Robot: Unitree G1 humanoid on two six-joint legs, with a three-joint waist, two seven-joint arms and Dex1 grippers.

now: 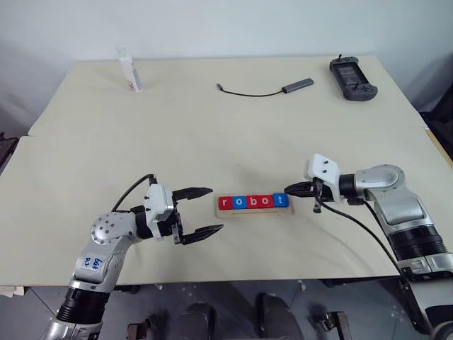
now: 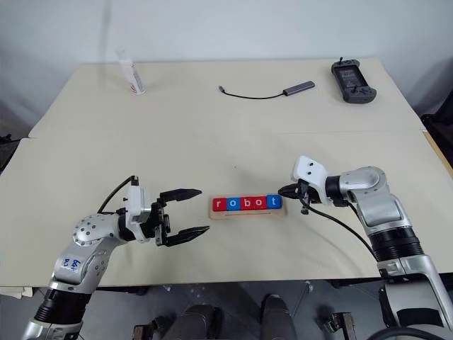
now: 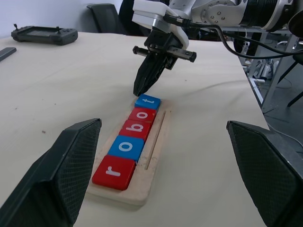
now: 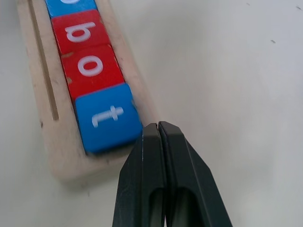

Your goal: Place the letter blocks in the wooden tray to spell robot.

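The letter blocks (image 1: 253,202) lie in a row in the wooden tray (image 3: 142,194), reading r, o, b, o, t. The r (image 3: 113,172), b (image 4: 78,30) and second o (image 4: 92,66) are red; the first o (image 3: 125,146) and the t (image 4: 108,118) are blue. My right gripper (image 1: 289,190) is shut and empty, its tip slanting down just off the tray's right end, beside the t block. Left of the tray my left gripper (image 1: 216,209) is held level and open, pointing at the r end with nothing between its fingers.
At the table's far side there are a white tube (image 1: 129,71) on the left, a grey adapter with its cable (image 1: 272,90) in the middle and a black handheld controller (image 1: 352,78) on the right. A seam (image 1: 212,133) crosses the tabletop.
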